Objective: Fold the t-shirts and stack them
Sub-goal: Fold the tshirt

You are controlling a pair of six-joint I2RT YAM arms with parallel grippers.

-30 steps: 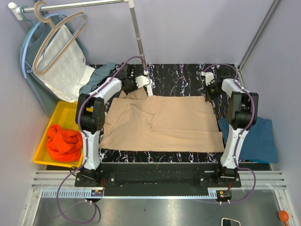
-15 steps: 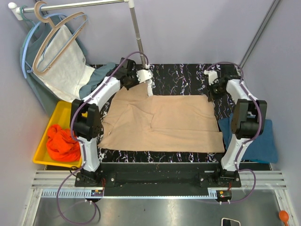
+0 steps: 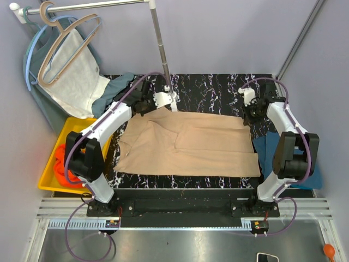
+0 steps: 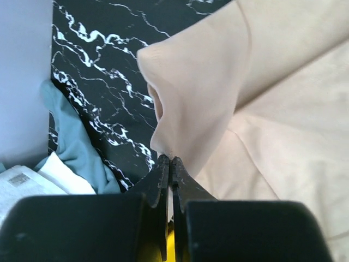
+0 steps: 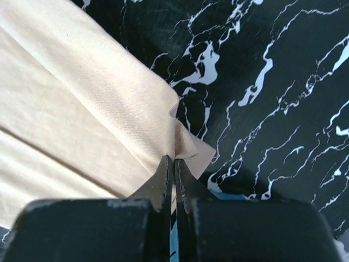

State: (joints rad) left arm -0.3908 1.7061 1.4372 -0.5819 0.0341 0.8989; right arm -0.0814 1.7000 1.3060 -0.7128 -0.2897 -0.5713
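1. The beige t-shirt point(image 3: 188, 143) is lying spread across the middle of the marble table point(image 3: 212, 90). It is mostly flat, with a crease running along its length.
2. The left gripper point(image 4: 170, 161) is pinching the shirt's far-left corner, jaws closed on the fabric. The cloth is bunching up and lifting off the tabletop there.
3. The right gripper point(image 5: 174, 158) is clamping the far-right corner, jaws fully closed on a small peak of cloth.
4. Judging by this, both arms are holding the far edge, ready to carry it over for a fold. No finished fold is showing yet.
5. The teal t-shirt point(image 3: 315, 164) is sitting at the right edge of the table, partly hidden by the right arm. I can't tell whether it is folded.
6. The orange t-shirt point(image 3: 62, 164) is lying crumpled in the yellow bin point(image 3: 71, 126) on the left, unfolded.
7. Progress is looking early: nothing is stacked and at least two shirts are waiting.
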